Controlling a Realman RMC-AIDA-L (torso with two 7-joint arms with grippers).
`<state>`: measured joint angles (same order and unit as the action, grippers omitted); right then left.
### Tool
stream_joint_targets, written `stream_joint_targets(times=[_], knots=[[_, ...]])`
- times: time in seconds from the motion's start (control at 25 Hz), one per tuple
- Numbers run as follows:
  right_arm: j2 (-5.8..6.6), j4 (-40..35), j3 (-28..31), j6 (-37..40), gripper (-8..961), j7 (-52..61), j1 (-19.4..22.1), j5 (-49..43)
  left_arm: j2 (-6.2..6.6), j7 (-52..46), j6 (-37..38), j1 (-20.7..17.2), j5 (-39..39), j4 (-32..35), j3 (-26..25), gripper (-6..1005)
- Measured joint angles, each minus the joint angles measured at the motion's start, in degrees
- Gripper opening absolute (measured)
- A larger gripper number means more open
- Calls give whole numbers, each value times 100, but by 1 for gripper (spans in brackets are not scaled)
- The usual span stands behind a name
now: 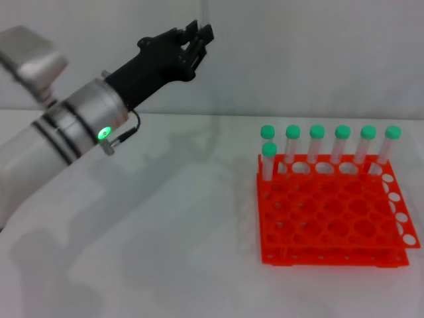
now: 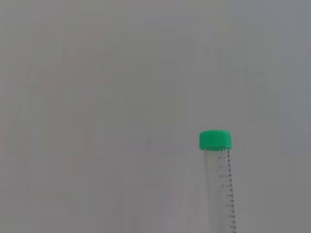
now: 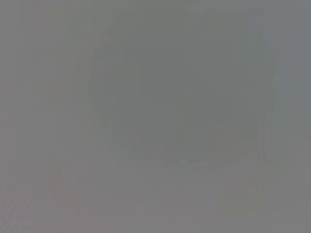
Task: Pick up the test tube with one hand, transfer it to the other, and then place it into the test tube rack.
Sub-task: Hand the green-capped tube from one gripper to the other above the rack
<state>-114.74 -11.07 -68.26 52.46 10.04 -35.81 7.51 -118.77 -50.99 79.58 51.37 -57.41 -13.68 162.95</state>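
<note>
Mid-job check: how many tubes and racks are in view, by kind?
Orange-red test tube rack: 1
Green-capped tubes standing in it: 7
Held test tube at the left gripper: 1
Total: 9

Seven green-capped tubes [image 1: 317,144] upright along the back, on a white table [image 1: 172,245]

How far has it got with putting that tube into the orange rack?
The pickup looks done: the left gripper is raised above the table, and its wrist camera shows the test tube close up, seemingly in its grip. The placing is not yet started, and the right gripper is nowhere in sight. Left to do: set the tube in the test tube rack, where seven other tubes stand.
</note>
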Motion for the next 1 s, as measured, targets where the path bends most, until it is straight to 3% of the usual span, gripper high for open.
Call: stream_joint_targets(times=[0.12,0.2,0.28,0.44,0.52,0.76,1.0], knots=[[20,-186,-88,-68,837,286,3,-68,13,-120,896,-224,187,-36,0,186],[106,-420,-297,-240,837,801,52,-259,30,-140,1191,-291,487,-79,1,185],[289,-724,-648,-528,836,1674,119,-663,57,-151,1300,-302,803,-112,0,185],[792,-890,-1187,-535,835,3405,93,-1837,72,-210,1279,-304,1068,-136,0,184],[982,-890,-1245,-67,834,4022,105,-2426,63,-214,1256,-305,1100,-138,0,184],[1271,-899,-1190,1706,832,4634,312,-3152,5,-163,711,-170,1490,-86,0,183],[1692,-887,-1164,3028,806,5320,318,-4311,-24,340,-58,131,1624,477,1,182]])
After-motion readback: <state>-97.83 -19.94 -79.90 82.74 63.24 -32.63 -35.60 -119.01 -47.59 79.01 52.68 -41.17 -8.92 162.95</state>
